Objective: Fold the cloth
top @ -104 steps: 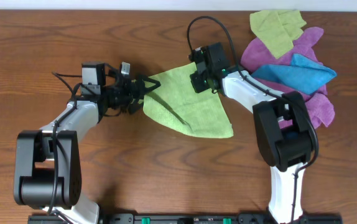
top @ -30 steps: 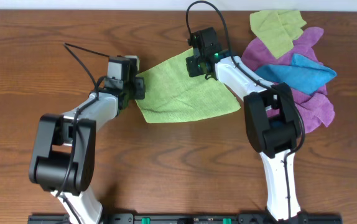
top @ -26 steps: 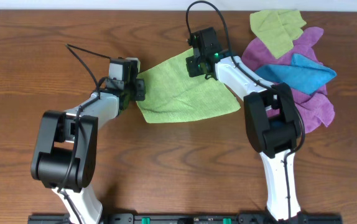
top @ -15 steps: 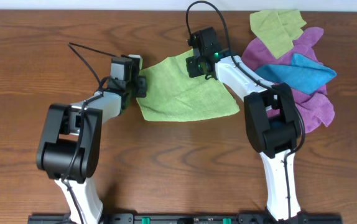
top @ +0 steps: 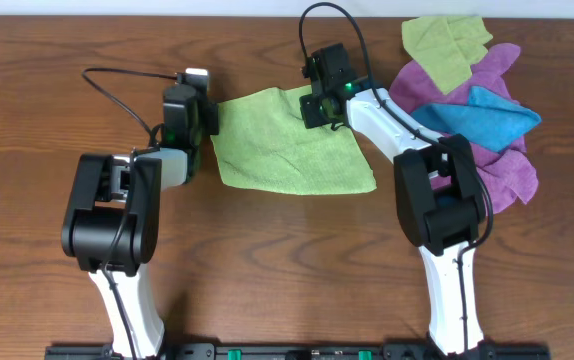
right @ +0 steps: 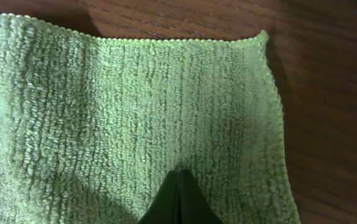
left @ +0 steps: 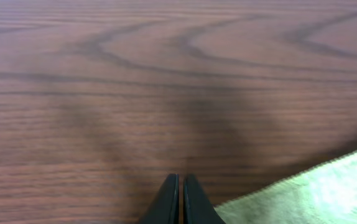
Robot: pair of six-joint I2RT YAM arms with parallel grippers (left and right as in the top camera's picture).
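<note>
Cloth (top: 289,145) lies flat on the table (top: 267,260) between both grippers, its long axis left to right. Right gripper (right: 178,180) has its jaws pinched on the far right corner; left gripper (left: 180,186), jaws pressed together, apparently nips the left corner.

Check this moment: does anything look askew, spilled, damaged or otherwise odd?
Nothing looks spilled or damaged. The lime-green cloth lies flat but is turned askew to the table's edges, and its right side slants. The heap of spare cloths in the far right corner is jumbled.
</note>
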